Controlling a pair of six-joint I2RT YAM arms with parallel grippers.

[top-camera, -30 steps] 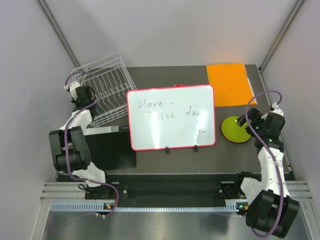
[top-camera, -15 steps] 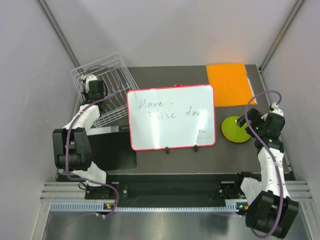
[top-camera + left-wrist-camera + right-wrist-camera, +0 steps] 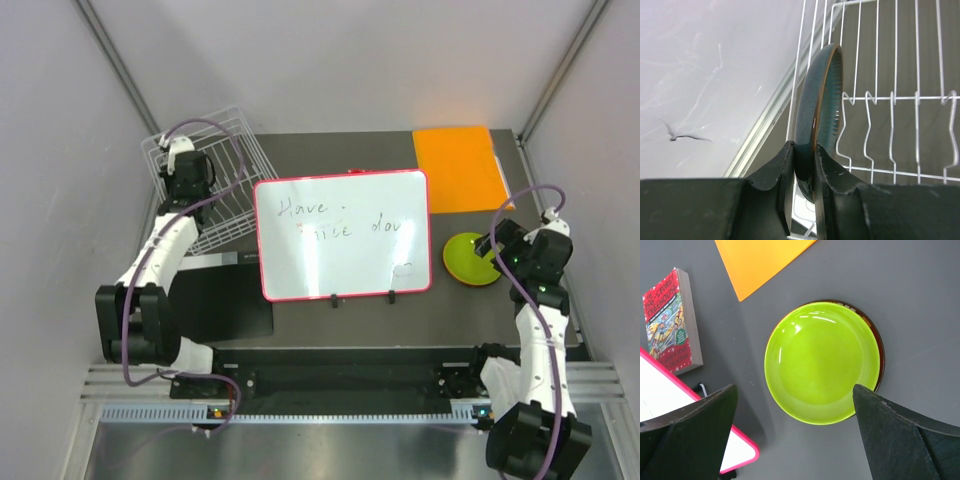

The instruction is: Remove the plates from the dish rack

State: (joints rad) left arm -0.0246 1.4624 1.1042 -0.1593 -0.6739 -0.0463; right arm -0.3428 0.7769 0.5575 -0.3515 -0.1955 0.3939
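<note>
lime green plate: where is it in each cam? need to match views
Top external: lime green plate at the table's right side, right of the whiteboard.
Left wrist: not in it; the jaws grip a teal plate.
Right wrist: centre of frame.
Shared landmark: orange sheet, beside the plate in top and right wrist views.

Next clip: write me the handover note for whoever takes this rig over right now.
Left gripper: shut on the teal plate, which stands upright inside the dish rack.
Right gripper: open, above the lime plate, holding nothing.
The lime plate lies on a dark-rimmed plate on the table; anything further underneath is hidden.
Done: at least two plates are out.
Left: lift the teal plate out and set it down. No other plate shows in the rack.
</note>
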